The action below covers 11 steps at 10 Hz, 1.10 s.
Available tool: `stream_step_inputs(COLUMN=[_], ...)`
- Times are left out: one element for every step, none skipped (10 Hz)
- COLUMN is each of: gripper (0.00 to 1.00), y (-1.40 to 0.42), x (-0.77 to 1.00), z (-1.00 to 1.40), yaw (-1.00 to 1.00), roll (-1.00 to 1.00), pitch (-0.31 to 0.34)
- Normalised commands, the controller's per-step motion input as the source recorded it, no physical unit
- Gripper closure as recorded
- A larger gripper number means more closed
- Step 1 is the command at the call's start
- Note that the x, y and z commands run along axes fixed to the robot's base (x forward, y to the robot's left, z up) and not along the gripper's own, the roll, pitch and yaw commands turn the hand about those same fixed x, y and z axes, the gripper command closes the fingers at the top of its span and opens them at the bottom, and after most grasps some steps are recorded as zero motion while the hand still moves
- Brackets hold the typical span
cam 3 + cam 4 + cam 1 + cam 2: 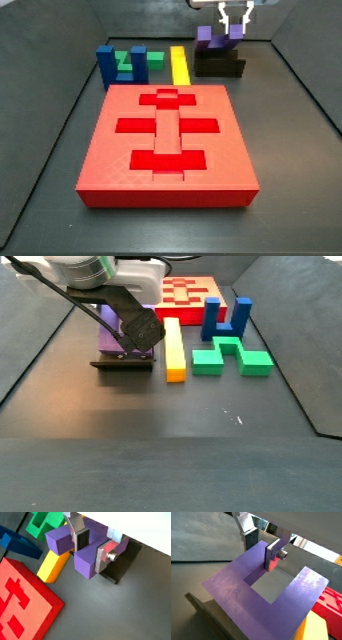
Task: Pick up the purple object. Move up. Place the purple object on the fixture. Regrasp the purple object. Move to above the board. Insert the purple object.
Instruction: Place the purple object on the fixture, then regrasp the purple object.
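Note:
The purple object [85, 562] is a U-shaped block held at the black fixture [124, 562] at the back of the floor. It also shows in both side views [211, 42] [110, 326] and fills a wrist view [238, 597]. My gripper [92, 556] comes down from above and straddles one prong. One finger is in the U's gap and the other on the prong's outer face, both pressed against it. The gripper also shows in the other views [261, 554] [234, 25] [131, 344]. The red board [107, 150] lies apart from the fixture.
A yellow bar [179, 65] lies right beside the fixture [221, 68]. A green block [131, 62] and a blue upright block [106, 65] stand beyond it. Dark walls ring the floor.

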Motion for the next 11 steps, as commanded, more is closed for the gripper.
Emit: stream_step_inputs(gripper=[1.00, 1.00, 1.00, 1.00, 1.00, 1.00, 1.00, 1.00, 1.00, 0.00, 0.00], y=[-0.04, -0.03, -0.03, -0.02, -0.04, 0.00, -0.01, 0.00, 0.00, 0.00, -0.04], x=[1.00, 1.00, 1.00, 0.93, 0.81, 0.39, 0.08, 0.00, 0.00, 0.00, 0.00], z=[-0.10, -0.23, -0.33, -0.30, -0.25, -0.05, 0.00, 0.00, 0.00, 0.00, 0.07], yaw=[-0.02, -0.03, -0.03, 0.00, -0.02, -0.13, 0.00, -0.01, 0.00, 0.00, 0.20], roll=[-0.30, -0.24, -0.13, 0.00, 0.00, 0.00, 0.07, 0.10, 0.00, 0.00, 0.39], pitch=[0.000, 0.066, 0.151, 0.386, 0.443, 0.297, 0.106, 0.069, 0.000, 0.000, 0.020])
